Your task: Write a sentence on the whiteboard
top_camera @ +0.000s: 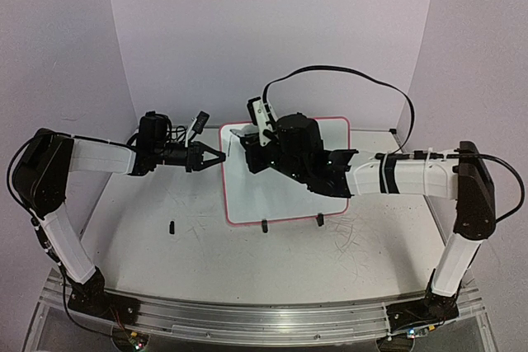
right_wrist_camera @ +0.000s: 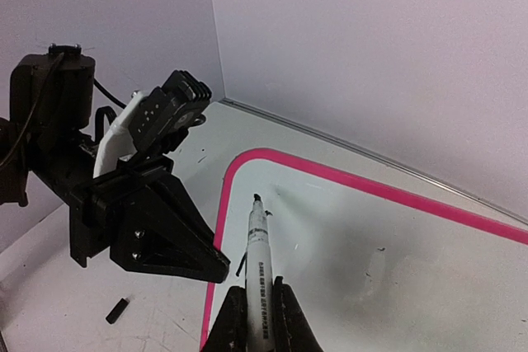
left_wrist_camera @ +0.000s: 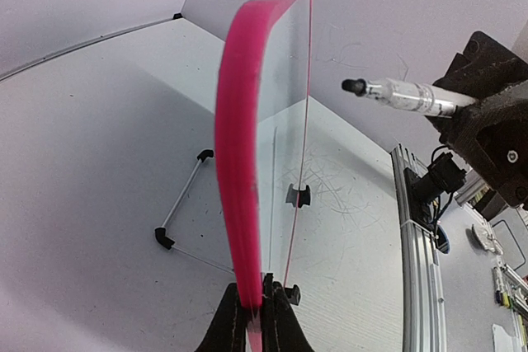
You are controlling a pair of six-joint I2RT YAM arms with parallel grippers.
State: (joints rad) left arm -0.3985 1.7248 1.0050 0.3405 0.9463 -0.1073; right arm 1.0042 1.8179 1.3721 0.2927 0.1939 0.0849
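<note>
Nearest me, on the bench (top_camera: 165, 269) to the left of the board, lies a small black piece (top_camera: 172, 227); I can't tell whether it is a cap. To its right, two black clip feet (top_camera: 264, 225) sit on the board's near edge.

The board (top_camera: 280, 195) is mid-bench, between the two arms. The left gripper (top_camera: 216, 157) is pinched tight on the pink frame at its left edge, steadying it; the left wrist view shows the jaws clamped on that rim. The right gripper (top_camera: 254, 142) is closed around a marker (right_wrist_camera: 260, 245), uncapped, tip pointing at the board's far-left corner. From the left wrist view the tip stands a little off the white face, not touching it.

As for the sentence, I see none of it. The face looks bare apart from faint grey smudges and one short dark tick (right_wrist_camera: 241, 263) just beside the marker, which may be a first stroke or only a stain. So I'd judge the setting-up done, with board held and pen in hand, and practically all the writing left, starting from that top-left corner.
</note>
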